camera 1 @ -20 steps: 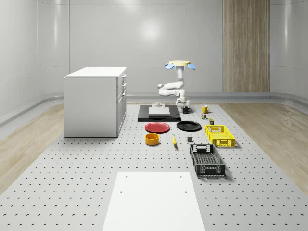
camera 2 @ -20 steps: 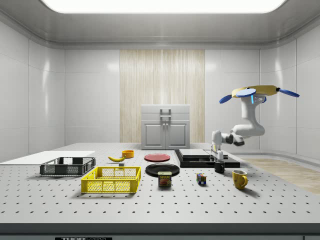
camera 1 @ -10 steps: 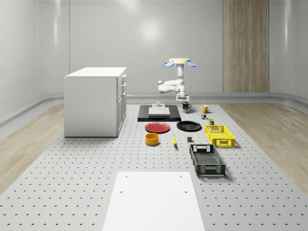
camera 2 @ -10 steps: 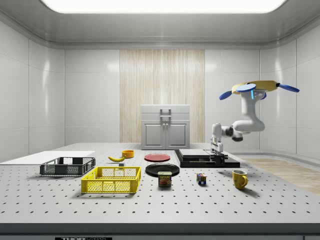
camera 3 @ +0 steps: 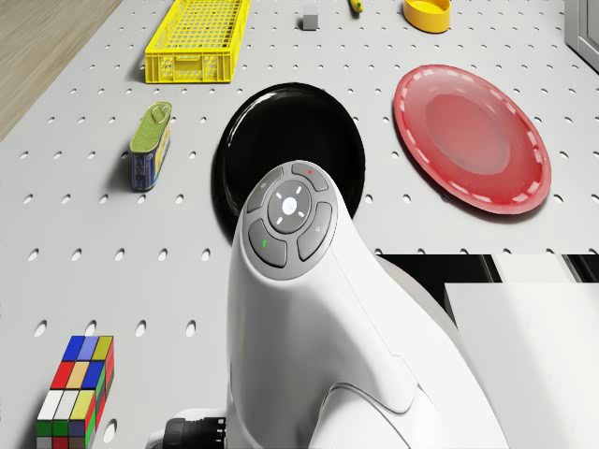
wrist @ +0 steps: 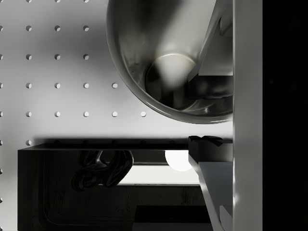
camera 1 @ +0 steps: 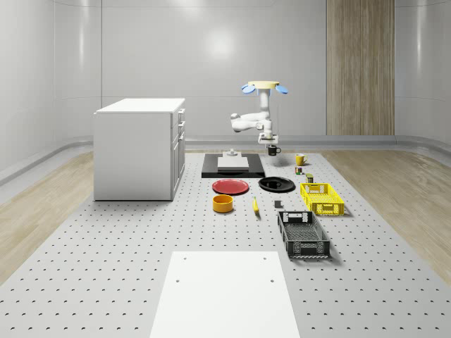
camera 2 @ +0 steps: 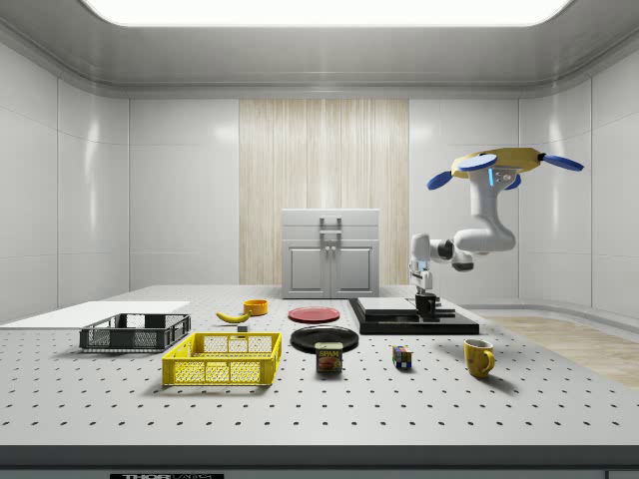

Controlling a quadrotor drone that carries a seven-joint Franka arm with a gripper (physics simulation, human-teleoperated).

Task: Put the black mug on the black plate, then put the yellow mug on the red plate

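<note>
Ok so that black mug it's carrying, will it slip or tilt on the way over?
Likely rigid and light: the black mug hangs clear of the table from the tool, under the hovering drone. Its glossy inner wall, seen in the wrist view, suggests a slippery pinch. Gripped at one side of the rim, it could tilt.

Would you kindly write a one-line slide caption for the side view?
Drone hovering above the right part of the table, jaws shut on the black mug, lifted clear of the surface.

Grey perforated table (camera 1: 106,253), red plate (camera 1: 230,186), black plate (camera 1: 276,184), yellow mug (camera 1: 300,159), yellow basket (camera 1: 322,198), white cabinet (camera 1: 137,148)
</note>
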